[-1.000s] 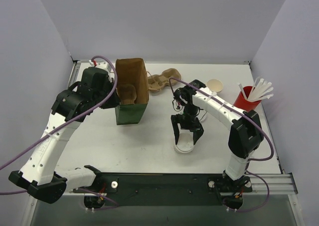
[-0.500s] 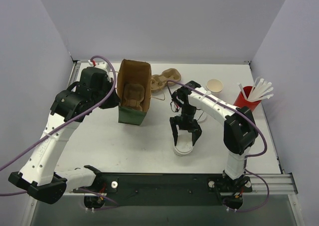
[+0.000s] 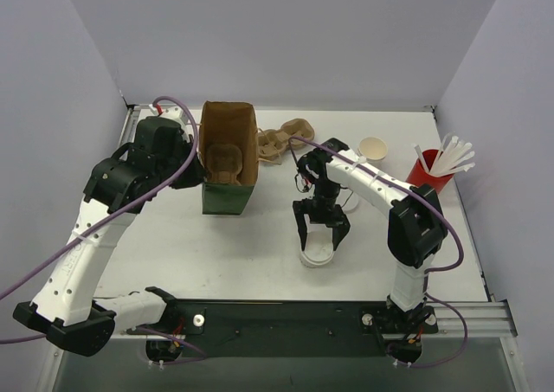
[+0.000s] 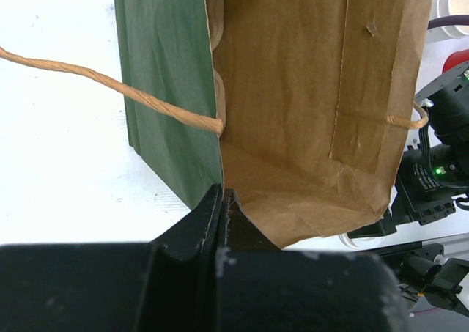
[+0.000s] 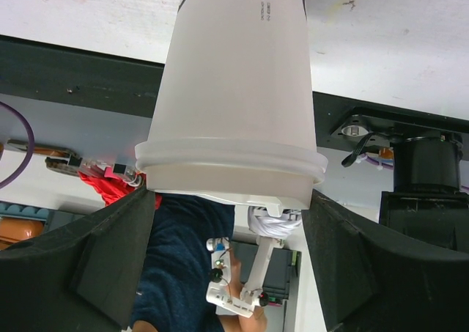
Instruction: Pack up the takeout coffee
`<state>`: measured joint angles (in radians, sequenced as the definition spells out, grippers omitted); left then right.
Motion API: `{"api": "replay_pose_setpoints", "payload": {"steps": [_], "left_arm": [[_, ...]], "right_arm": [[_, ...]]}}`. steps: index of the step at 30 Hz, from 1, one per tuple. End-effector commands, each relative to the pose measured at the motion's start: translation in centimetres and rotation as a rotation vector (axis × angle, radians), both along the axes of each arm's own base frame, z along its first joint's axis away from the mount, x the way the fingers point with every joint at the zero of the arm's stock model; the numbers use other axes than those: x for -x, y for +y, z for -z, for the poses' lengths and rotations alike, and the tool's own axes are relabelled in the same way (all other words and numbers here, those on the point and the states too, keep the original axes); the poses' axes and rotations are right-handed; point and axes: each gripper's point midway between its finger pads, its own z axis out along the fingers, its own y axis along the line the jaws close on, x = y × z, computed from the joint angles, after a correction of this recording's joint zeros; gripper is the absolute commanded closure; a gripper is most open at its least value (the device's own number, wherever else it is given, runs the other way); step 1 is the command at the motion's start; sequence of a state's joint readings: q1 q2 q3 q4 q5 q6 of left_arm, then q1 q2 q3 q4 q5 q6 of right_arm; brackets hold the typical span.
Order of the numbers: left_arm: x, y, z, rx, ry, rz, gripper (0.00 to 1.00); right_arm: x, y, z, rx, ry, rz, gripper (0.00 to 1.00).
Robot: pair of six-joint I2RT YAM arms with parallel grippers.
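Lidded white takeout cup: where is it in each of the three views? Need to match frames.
Top external: takeout cup in front of centre, between the right gripper's fingers.
Left wrist: only a white sliver at lower right, under the paper bag's corner; probably the cup.
Right wrist: cup fills the centre, lid end nearest the camera.
Shared landmark: the right gripper, black at the right edge in the left wrist view, flanking the cup in its own.

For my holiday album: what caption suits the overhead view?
Left gripper pinches the paper bag by its rim; right gripper straddles the lidded white cup on the table.
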<state>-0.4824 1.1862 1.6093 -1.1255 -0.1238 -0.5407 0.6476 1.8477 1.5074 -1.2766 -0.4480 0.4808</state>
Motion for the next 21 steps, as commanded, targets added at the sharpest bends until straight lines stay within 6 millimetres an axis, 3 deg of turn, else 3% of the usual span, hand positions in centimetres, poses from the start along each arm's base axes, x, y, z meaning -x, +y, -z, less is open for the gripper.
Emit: {"api": "replay_pose_setpoints", "payload": {"steps": [1, 21], "left_arm": [[-0.38, -0.12, -2.28, 0.047, -0.089, 0.006, 1.00], [-0.43, 0.11, -2.09, 0.043, -0.090, 0.003, 1.00]], "right_arm": [[0.45, -0.91, -0.78, 0.060, 0.044, 0.000, 0.27], [-0.44, -0.58, -0.86, 0.069, 0.006, 0.014, 0.18]]}}
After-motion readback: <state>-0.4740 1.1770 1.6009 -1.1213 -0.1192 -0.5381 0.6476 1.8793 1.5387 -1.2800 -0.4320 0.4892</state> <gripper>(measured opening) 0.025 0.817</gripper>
